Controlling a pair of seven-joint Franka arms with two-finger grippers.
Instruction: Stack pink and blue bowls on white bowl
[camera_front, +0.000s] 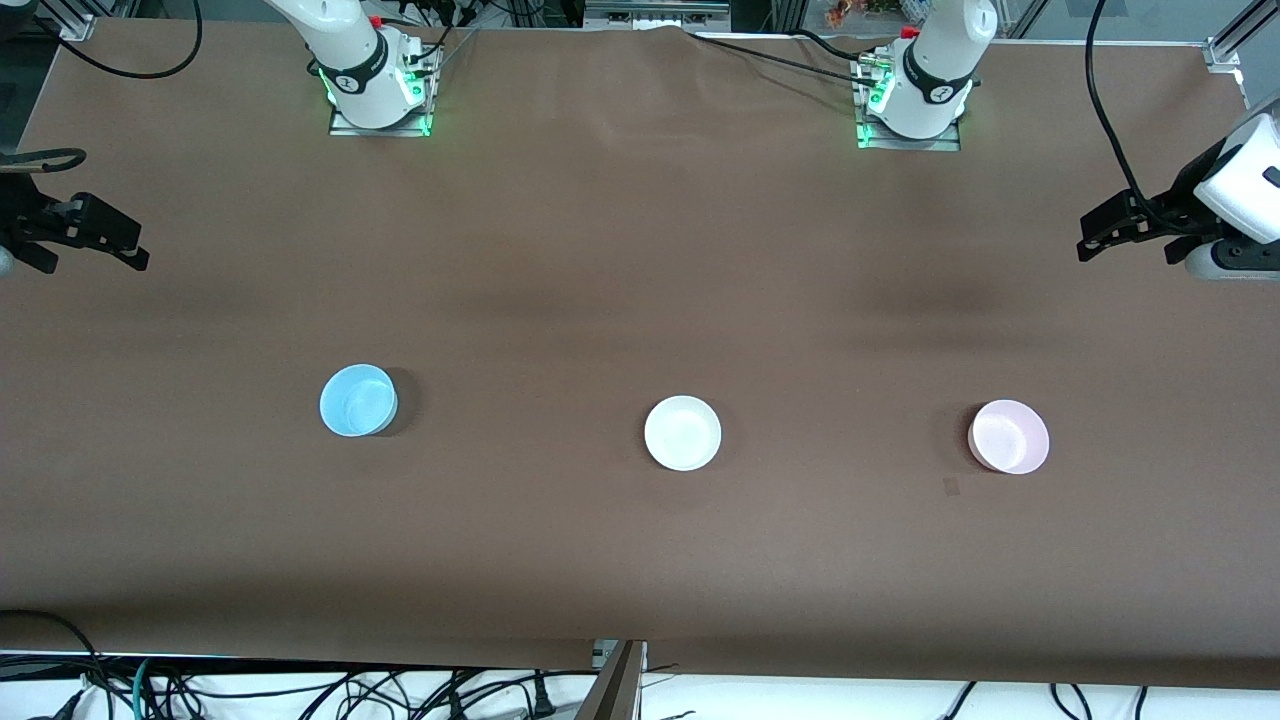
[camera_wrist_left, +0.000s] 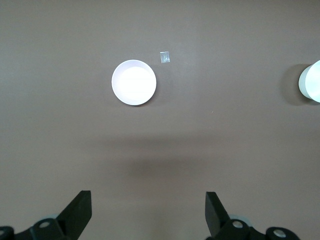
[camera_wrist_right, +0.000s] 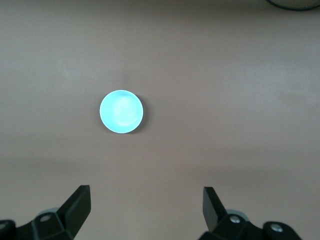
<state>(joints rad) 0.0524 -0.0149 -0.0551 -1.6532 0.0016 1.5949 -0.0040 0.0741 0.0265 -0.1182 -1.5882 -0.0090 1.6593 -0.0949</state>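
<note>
Three small round plastic bowls are set upright in a row on the brown-covered table (camera_front: 620, 250), well apart from one another.

The light sky-blue plastic bowl (camera_front: 358, 400) is placed toward the right arm's end of the table. The right gripper (camera_front: 85, 235) is held in the air over that end of the table; its two black fingers (camera_wrist_right: 77, 207) are spread wide apart and nothing is held between them.

The glossy white plastic bowl (camera_front: 683, 433) is located in the middle of the row, slightly nearer to the front camera than the blue one.

The pale pink plastic bowl (camera_front: 1009, 436) is placed toward the left arm's end. A small pale square mark (camera_front: 951, 487) is seen on the table just beside it. The left gripper (camera_front: 1125, 225) is held over that end of the table, its fingers (camera_wrist_left: 80, 210) likewise spread apart and empty.

No bowl is stacked on another.
</note>
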